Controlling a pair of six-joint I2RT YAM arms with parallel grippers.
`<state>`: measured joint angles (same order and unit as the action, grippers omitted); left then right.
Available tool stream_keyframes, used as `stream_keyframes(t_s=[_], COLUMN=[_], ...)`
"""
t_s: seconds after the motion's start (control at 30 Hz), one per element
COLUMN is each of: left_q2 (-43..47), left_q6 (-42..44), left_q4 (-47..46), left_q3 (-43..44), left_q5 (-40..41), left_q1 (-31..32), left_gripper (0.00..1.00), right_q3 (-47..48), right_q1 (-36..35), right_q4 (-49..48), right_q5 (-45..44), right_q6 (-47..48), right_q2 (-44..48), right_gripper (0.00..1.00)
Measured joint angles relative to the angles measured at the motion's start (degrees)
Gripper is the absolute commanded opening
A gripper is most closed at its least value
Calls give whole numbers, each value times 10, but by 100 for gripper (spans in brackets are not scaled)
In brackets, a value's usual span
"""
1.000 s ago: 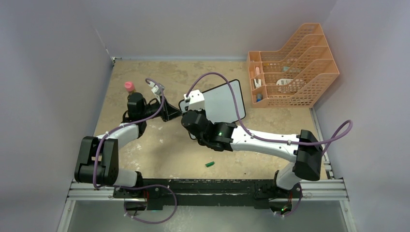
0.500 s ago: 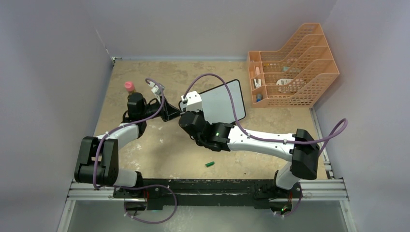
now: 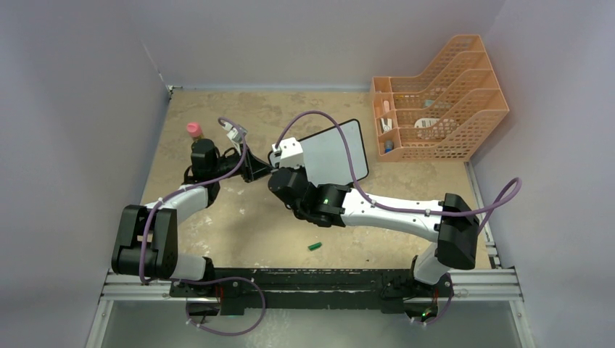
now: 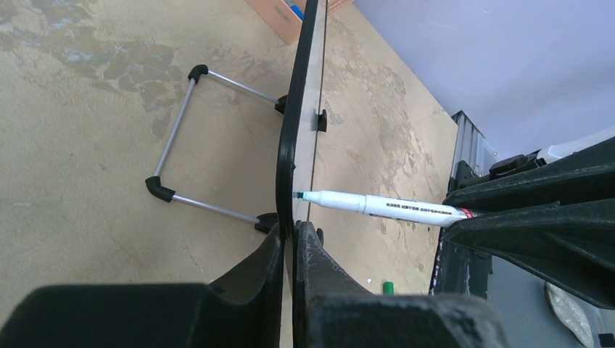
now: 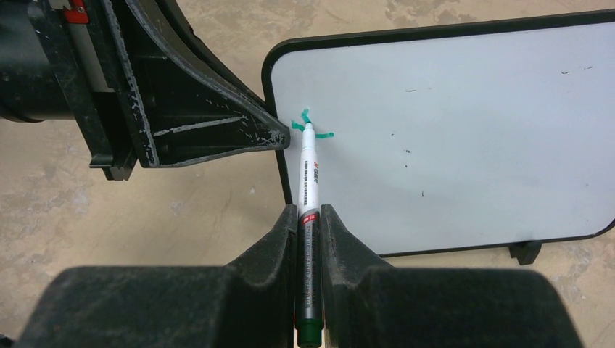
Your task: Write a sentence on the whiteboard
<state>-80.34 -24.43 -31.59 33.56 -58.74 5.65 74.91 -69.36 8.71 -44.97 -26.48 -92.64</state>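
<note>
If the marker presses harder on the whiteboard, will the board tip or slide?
Probably not: the left end effector clamps the whiteboard edge. Unheld, it looks thin and light on its wire stand, so it might slide or tip.

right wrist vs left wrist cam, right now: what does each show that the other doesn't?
Right wrist only: the white face of the small black-framed whiteboard, with short green marks at the tip of the white marker. Left wrist only: the board edge-on, its silver wire stand on the side away from the marker, and a small green cap on the tan table. Both: left gripper shut on the board's edge, right gripper shut on the marker, tip at the board.
</note>
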Motion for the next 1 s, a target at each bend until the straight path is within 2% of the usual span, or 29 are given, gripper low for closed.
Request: stream_keyframes(t_s=[1.0], left_q2=[0], left_q6=[0], left_q4=[1], left_q3=[0], left_q5=[4], left_q1=[0], left_gripper=[0], right_q3=[-13], right_q1=[-1], right_q4=[32], right_q5=[18], right_q6=[-25], right_q2=[0], right_gripper=[0])
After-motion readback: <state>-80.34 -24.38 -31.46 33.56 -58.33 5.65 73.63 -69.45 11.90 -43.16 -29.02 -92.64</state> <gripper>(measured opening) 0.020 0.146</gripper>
